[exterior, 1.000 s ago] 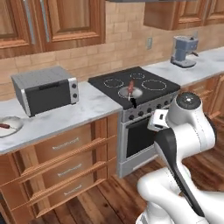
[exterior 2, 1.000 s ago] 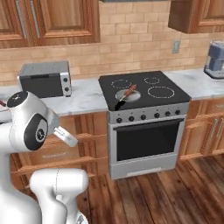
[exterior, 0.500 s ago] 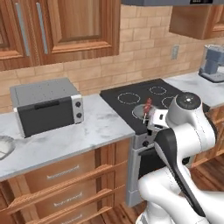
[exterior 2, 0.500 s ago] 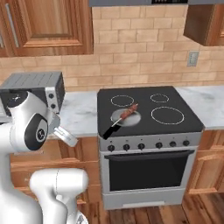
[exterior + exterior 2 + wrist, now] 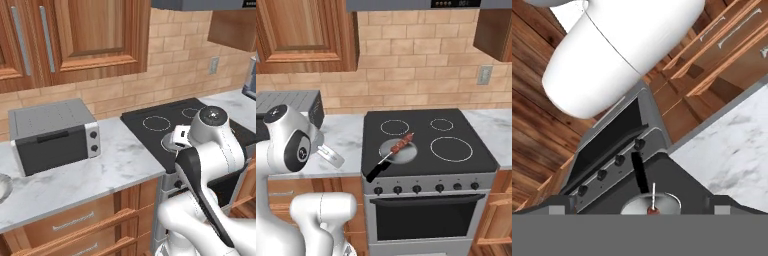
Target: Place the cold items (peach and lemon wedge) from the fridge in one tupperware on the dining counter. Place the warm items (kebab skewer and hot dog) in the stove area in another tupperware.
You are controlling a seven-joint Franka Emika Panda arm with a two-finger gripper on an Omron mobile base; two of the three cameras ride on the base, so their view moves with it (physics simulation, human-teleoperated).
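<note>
The stove (image 5: 426, 145) stands between two stretches of worktop (image 5: 85, 175), with the pan (image 5: 398, 151) on its near left burner and its handle reaching out past the stove's near left edge. The kebab skewer (image 5: 402, 143) lies across the pan, and in the hand view it (image 5: 653, 200) rests in the pan just behind the row of knobs (image 5: 609, 167) on the stove front. Left of the stove a toaster oven (image 5: 52, 134) sits on the worktop near the brick back wall (image 5: 421, 65), below the wall cupboards (image 5: 75, 37), with drawers (image 5: 75, 225) under the worktop.
</note>
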